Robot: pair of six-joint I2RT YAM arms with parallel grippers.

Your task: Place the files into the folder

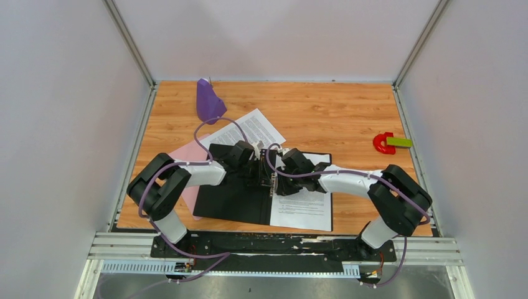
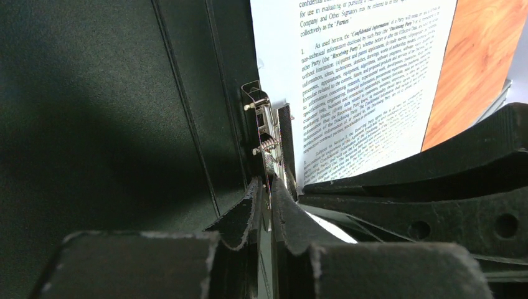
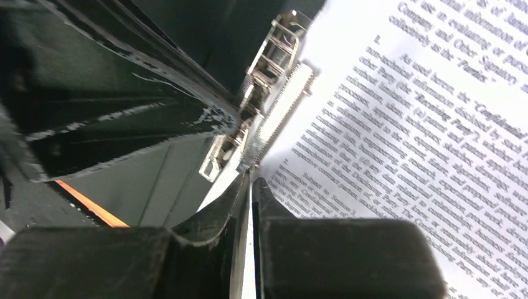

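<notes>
The folder point(image 1: 233, 200) lies open on the table, black inside point(image 2: 112, 124), with its metal clip point(image 1: 272, 179) along the spine. One file point(image 1: 302, 208) rests on the folder's right half, its text filling the wrist views point(image 2: 361, 75) point(image 3: 405, 124). A second file point(image 1: 249, 129) lies behind the folder on the wood. My left gripper point(image 1: 261, 169) point(image 2: 266, 184) is shut on a thin metal part of the clip point(image 2: 264, 124). My right gripper point(image 1: 278, 171) point(image 3: 251, 179) is shut down to a hairline slit, tips at the clip's toothed bar point(image 3: 280, 106). What the slit holds is unclear.
A pink sheet point(image 1: 187, 156) lies under the folder's left side. A purple object point(image 1: 208, 99) stands at the back left. A red piece with a green block point(image 1: 389, 143) sits at the right. Grey walls enclose the table on three sides.
</notes>
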